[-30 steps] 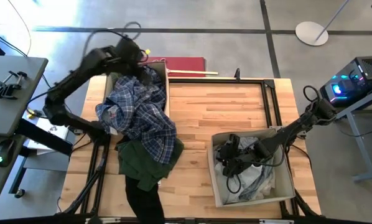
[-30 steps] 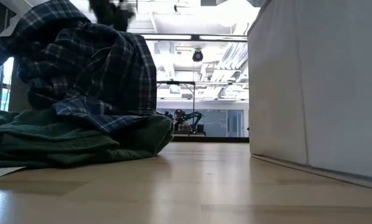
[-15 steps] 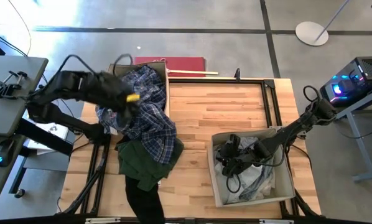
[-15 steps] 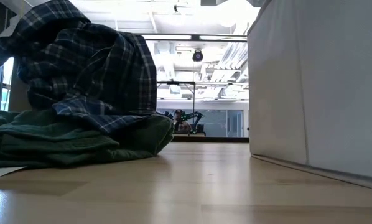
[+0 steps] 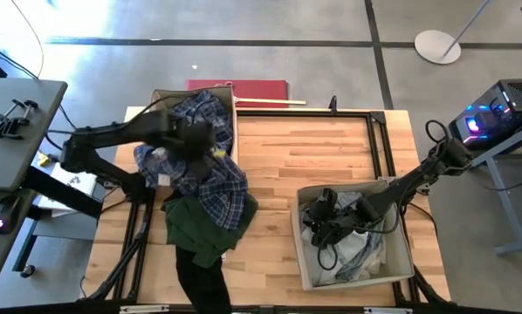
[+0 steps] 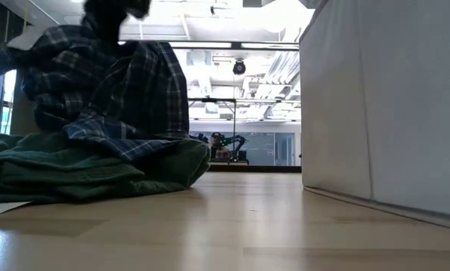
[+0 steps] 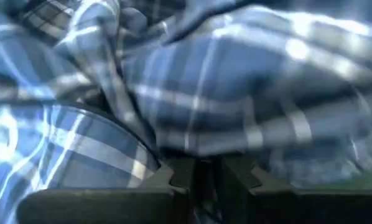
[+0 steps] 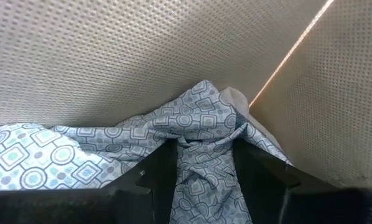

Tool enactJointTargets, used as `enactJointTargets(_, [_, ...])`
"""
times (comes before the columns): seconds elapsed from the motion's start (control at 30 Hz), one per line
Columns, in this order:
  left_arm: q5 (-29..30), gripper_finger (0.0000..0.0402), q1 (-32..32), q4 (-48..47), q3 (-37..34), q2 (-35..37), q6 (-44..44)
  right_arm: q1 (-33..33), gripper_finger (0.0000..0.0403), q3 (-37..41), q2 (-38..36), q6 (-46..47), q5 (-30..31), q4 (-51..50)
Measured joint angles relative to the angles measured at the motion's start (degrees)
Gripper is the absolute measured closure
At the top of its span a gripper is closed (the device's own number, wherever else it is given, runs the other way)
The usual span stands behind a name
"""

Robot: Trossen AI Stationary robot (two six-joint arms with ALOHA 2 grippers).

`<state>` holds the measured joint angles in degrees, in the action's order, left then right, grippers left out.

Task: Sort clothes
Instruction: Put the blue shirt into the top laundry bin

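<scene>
A blue-and-white plaid shirt (image 5: 217,179) spills out of the left beige box (image 5: 169,94) onto a dark green garment (image 5: 195,227). That garment lies on the table, with a black one (image 5: 200,279) at the near edge. My left gripper (image 5: 205,144) is down on the shirt's top (image 6: 108,11), its fingers close together (image 7: 204,177). My right gripper (image 5: 324,218) reaches into the right beige box (image 5: 401,262). Its fingers stand on either side of a bunched, pale, blue-patterned garment (image 8: 198,130). My left gripper comes steeply from above onto the heaped top of the plaid shirt (image 7: 192,143). Plaid cloth lies right at the fingertips (image 7: 173,174). Blur hides whether they pinch a fold or only press on it. The shirt rests on the box and the green garment. My right gripper has a bunched fold of the patterned garment (image 8: 204,146) between its two fingers (image 8: 161,168), slanting down into the box. The rest of the garment lies slack on the box floor against the wall.
In the low view the right box's wall (image 6: 383,105) stands close on the right. Bare wooden tabletop (image 5: 322,148) lies between the two boxes. A red flat thing (image 5: 261,90) and a stick lie beyond the table's far edge.
My left gripper has swung from above the far end of the left box toward the table's near edge and the middle. It has come down onto the plaid shirt. In the low view the shirt's peak has sunk under it. My right arm has kept still.
</scene>
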<state>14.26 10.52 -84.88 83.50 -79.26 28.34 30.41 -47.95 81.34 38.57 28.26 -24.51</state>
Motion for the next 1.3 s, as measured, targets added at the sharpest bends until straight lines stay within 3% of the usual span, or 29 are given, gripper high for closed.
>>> enactJointTargets(0.17, [-1.14,0.0396,12.16,6.97,-3.08,-4.56,-8.76,0.0,0.0251,0.01,0.0,0.02,-0.15,0.0])
enactJointTargets(0.3, [-2.31,0.0398,20.2,11.95,-5.6,-8.13,-13.93,0.0,0.0251,0.03,0.0,0.02,-0.3,0.0])
enactJointTargets(0.53, [-2.08,0.0401,25.8,20.08,-6.4,-13.39,-16.47,0.0,0.0251,0.03,0.0,0.01,-0.32,0.0])
enactJointTargets(0.7, [2.27,0.0401,23.38,16.96,-1.22,-12.37,-16.52,0.0,0.0251,0.03,0.0,0.02,-0.34,0.0])
enactJointTargets(0.9, [8.31,0.0401,17.42,7.65,9.72,-5.94,-12.22,0.02,0.0251,0.03,0.0,-0.03,-0.04,0.0])
enactJointTargets(1.03, [6.8,0.0401,10.96,6.56,11.92,0.64,-6.82,0.02,0.0251,0.03,0.0,-0.02,0.1,0.0])
enactJointTargets(1.17, [-2.21,0.0401,4.96,1.93,11.92,5.39,-0.33,0.02,0.0251,0.03,0.0,0.04,0.12,0.0])
enactJointTargets(1.23, [-1.71,0.0401,2.45,-0.88,11.92,6.18,1.56,0.02,0.0251,0.03,0.0,0.02,0.16,0.0])
enactJointTargets(1.3, [3.09,0.0401,1.11,-3.51,11.88,6.11,4.04,0.02,0.0252,0.03,0.0,0.02,0.29,0.0])
